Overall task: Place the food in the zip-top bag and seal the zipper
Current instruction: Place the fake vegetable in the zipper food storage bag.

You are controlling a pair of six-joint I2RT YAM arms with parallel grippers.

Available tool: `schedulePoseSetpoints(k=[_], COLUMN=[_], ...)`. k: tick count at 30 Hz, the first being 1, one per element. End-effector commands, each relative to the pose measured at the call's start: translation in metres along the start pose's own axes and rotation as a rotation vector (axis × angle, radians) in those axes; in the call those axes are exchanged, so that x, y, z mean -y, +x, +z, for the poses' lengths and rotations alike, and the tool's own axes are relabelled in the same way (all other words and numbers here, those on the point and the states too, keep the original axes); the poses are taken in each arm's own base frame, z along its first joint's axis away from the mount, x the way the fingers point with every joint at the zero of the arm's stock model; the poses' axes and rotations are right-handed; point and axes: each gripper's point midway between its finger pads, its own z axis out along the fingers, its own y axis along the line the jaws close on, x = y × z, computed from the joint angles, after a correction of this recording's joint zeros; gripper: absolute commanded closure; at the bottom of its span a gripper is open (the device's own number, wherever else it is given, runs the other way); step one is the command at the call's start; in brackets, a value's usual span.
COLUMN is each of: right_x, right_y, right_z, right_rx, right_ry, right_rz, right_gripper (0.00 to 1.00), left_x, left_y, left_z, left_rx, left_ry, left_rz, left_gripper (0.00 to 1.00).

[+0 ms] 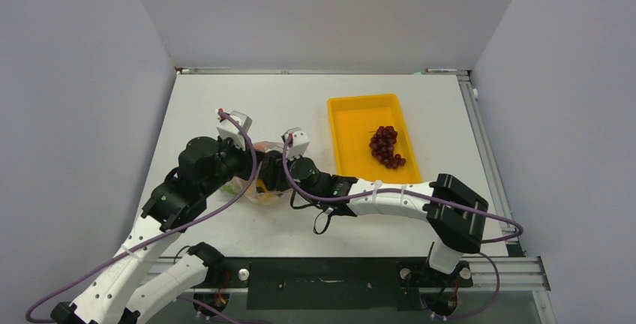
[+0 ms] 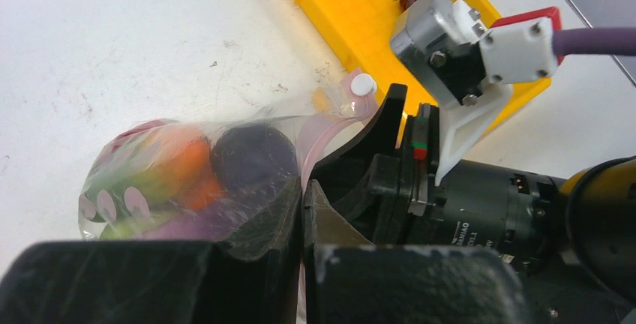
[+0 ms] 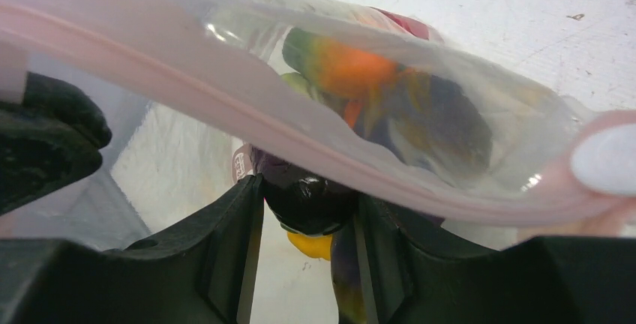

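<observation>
The zip-top bag [image 2: 150, 181] is held up with orange, green and dark purple food inside it. My left gripper [image 2: 302, 189] is shut on the bag's pink mouth edge, beside the zipper [image 2: 324, 130] and its white slider [image 2: 364, 84]. My right gripper [image 3: 307, 193] is shut on a dark purple eggplant [image 3: 309, 198] at the bag's mouth, just under the pink zipper strip [image 3: 225, 91]. A yellow piece [image 3: 311, 244] shows below the eggplant. In the top view both grippers [image 1: 251, 178] [image 1: 270, 176] meet at the bag [image 1: 251, 187]. Purple-red grapes [image 1: 385, 146] lie in the tray.
The yellow tray [image 1: 352, 118] stands on the table's right half, close to my right arm's forearm [image 1: 390, 198]. The table's walls rise at the back and on both sides.
</observation>
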Motion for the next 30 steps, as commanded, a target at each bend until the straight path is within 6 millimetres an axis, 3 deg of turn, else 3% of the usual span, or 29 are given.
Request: schedulePoseSetpoints(k=[1, 15, 18, 24, 30], right_x=[-0.025, -0.045, -0.043, -0.042, -0.038], right_y=[-0.023, -0.002, -0.002, -0.013, -0.032], right_z=[0.009, 0.029, 0.025, 0.01, -0.011], right_rx=[0.075, 0.053, 0.054, 0.078, 0.109], right_ry=[-0.048, -0.1, -0.104, -0.113, -0.098], right_rz=[0.036, 0.032, 0.024, 0.007, -0.01], right_gripper=[0.95, 0.93, 0.83, 0.53, 0.39], left_x=[0.007, 0.009, 0.009, 0.005, 0.001], left_y=[-0.021, -0.021, -0.021, -0.022, -0.022], left_z=[-0.003, -0.003, -0.002, -0.003, -0.002], left_rx=[0.067, 0.071, 0.071, 0.073, 0.073], left_ry=[0.032, 0.043, 0.038, 0.017, -0.005], left_rz=[0.006, 0.004, 0.004, 0.002, 0.001], left_gripper=[1.0, 1.0, 1.0, 1.0, 1.0])
